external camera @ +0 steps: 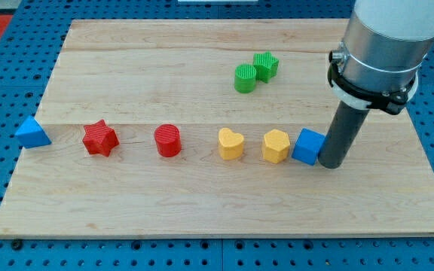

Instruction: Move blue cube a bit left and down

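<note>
The blue cube lies on the wooden board at the view's right, with the yellow hexagon block close on its left. My tip is down on the board right against the blue cube's right side. The dark rod rises from it up to the grey arm body at the view's top right.
A yellow heart block, a red cylinder and a red star stand in a row to the cube's left. A blue triangle sits at the board's left edge. A green cylinder and green star touch near the top.
</note>
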Robot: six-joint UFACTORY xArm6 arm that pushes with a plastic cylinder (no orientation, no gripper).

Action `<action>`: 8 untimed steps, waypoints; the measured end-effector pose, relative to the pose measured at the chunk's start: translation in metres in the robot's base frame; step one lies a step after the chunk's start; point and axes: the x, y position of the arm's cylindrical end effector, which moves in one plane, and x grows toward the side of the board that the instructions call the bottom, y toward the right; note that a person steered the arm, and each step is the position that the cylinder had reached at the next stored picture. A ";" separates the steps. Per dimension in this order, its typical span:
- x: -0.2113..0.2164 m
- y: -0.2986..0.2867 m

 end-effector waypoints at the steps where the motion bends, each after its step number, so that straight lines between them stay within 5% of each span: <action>1: -0.001 0.012; 8: -0.040 -0.026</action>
